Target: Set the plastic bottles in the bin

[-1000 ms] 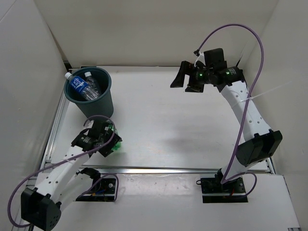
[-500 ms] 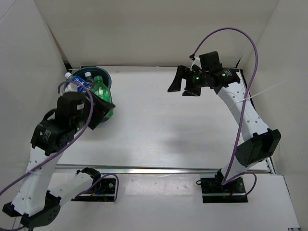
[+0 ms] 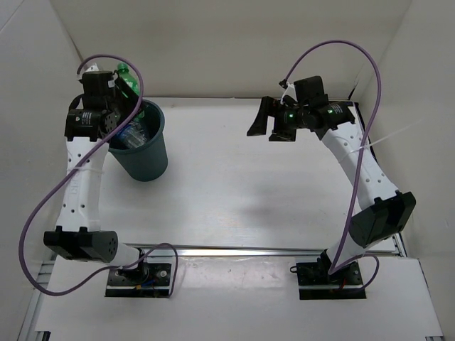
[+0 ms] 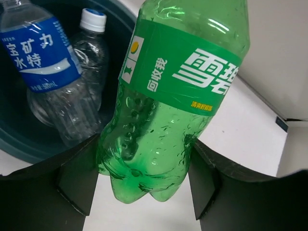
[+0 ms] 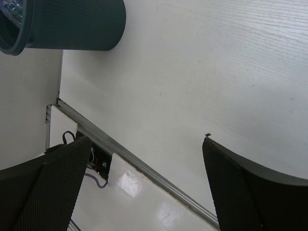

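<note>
Kim: Left arm is up from its low spot at the near-left of the tabletop (image 3: 234, 185) a second ago. Top view now has the left claw (image 3: 114, 89) raised at the far-left rim of the bin (image 3: 148, 153), with the green bottle (image 3: 123, 70) poking out above it.
Raj: Release next?
Kim: Looks it. Right claw (image 3: 264, 121) has barely shifted. It hangs mid-air far right, jaws spread, nothing held. White walls (image 3: 227, 42) all round.
Raj: Left wrist?
Kim: Claw (image 4: 142, 180) is clamped on the green bottle's (image 4: 168, 106) lower body, fingers (image 4: 77, 178) touching both sides. Blue-label bottle (image 4: 43, 57) and white-capped clear one (image 4: 91, 43) already lie inside the bin. Can't pick out the fourth.
Raj: Over the opening?
Kim: Partly. The base looks past the rim (image 4: 29, 151), over white surface. I'd nudge it inward before letting go.
Raj: Right wrist?
Kim: Wide-open claw (image 5: 149, 187) above the white woodgrain tabletop (image 5: 192, 72), bin wall (image 5: 72, 24) in the corner, metal rail (image 5: 144, 169) along the edge.
</note>
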